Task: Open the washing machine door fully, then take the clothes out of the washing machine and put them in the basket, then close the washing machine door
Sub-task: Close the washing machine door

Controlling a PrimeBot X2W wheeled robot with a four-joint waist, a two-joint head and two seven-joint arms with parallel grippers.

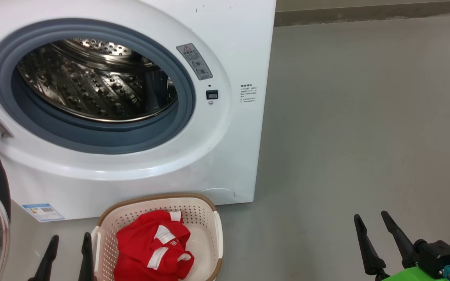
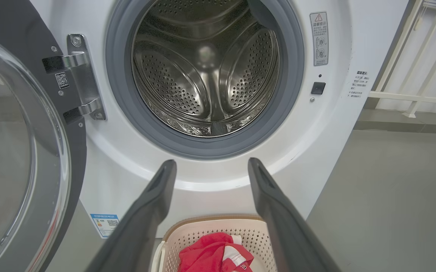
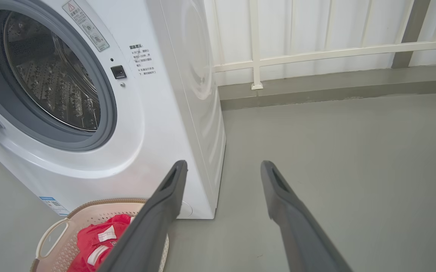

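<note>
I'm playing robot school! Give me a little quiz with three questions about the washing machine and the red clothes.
1. True or false: the clothes lie in the basket.
2. Pick one: how does the washing machine door stand? A) shut tight B) swung open C) lying on the floor
3. Fill the gap: the left gripper and the right gripper both stand ____ and hold nothing.

Key: 1 true. 2 B. 3 open.
</note>
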